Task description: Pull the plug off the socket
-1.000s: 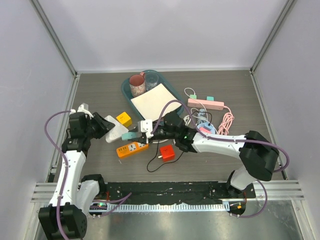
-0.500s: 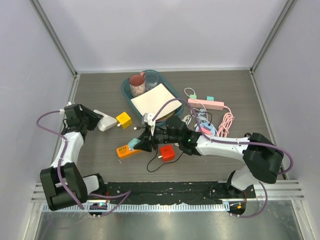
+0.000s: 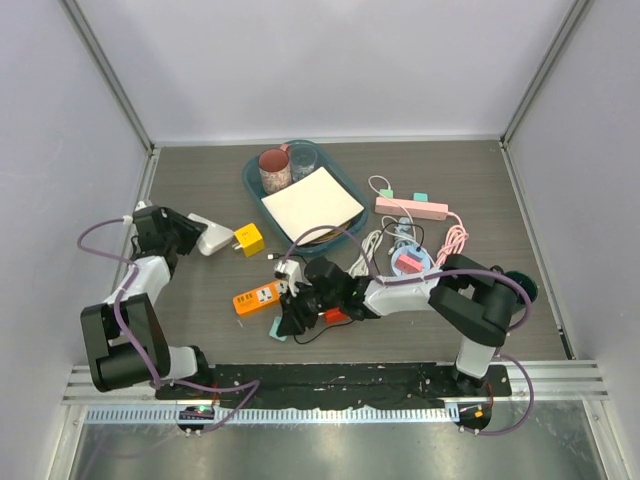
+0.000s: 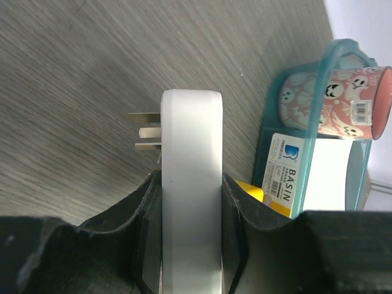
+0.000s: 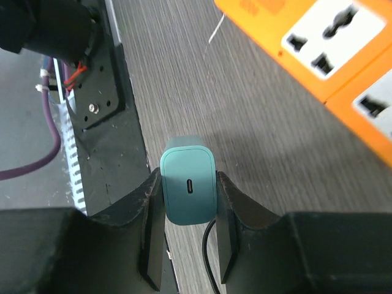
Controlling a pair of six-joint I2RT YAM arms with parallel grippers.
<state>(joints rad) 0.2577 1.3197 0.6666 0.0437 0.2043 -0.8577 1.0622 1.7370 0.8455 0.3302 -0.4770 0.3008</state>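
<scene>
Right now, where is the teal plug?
The teal plug is front of centre in the top view, clamped in the right gripper, just nearer the arm bases than the orange socket strip.

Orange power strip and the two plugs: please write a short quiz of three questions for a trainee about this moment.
1. True or false: no plug sits in the orange power strip.
2. What does the left claw grip? A) white plug B) teal charger C) orange power strip
3. Fill in: the right claw is shut on the ____.
Key: 1 true; 2 A; 3 teal charger.
</scene>
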